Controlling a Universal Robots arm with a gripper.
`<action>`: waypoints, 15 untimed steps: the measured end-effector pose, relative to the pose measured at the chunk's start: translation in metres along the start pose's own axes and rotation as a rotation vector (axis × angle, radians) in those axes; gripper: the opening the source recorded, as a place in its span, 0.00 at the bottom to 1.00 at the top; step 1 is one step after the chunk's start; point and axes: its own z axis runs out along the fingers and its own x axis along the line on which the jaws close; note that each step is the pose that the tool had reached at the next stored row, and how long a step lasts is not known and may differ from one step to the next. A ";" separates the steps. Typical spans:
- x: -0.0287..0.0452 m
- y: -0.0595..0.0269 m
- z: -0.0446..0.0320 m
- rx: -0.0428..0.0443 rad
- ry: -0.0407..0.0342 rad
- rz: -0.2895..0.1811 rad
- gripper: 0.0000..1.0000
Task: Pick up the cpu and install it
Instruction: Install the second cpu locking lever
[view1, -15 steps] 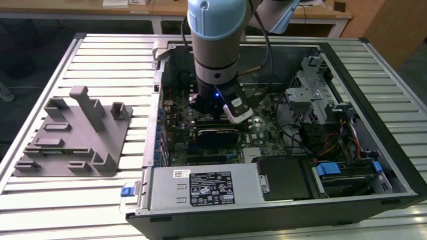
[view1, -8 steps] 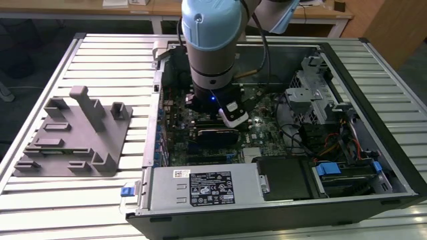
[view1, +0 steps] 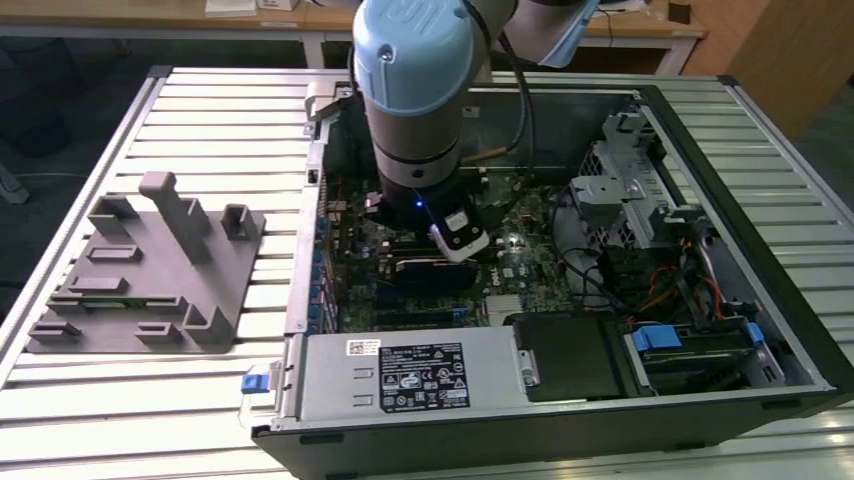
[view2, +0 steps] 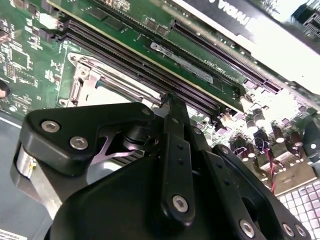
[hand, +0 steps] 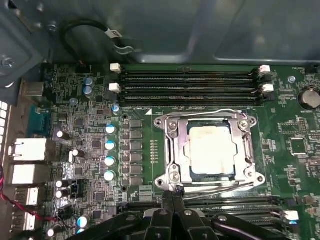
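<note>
One arm (view1: 416, 100) reaches straight down into the case (view1: 747, 330), fingers (hand: 172, 200) pressed together beside the seated cpu (hand: 212, 152).

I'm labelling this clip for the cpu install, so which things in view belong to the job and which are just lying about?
Job:
- cpu, lying in the socket frame
- gripper, close beside the frame
- computer case

Lying about:
- grey fixture block on the table
- memory slots
- power supply

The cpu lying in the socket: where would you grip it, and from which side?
Probably by two opposite edges of the cpu, coming straight down from above. It lies flat and low inside the socket frame, which hems its sides, so only the top looks open.
</note>
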 end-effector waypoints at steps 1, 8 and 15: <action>0.0002 -0.0002 0.0008 -0.0029 0.0001 0.000 0.11; 0.0013 -0.0018 0.0063 -0.0369 0.0009 0.003 0.11; 0.0051 -0.0032 0.0111 -0.0511 0.0011 0.004 0.11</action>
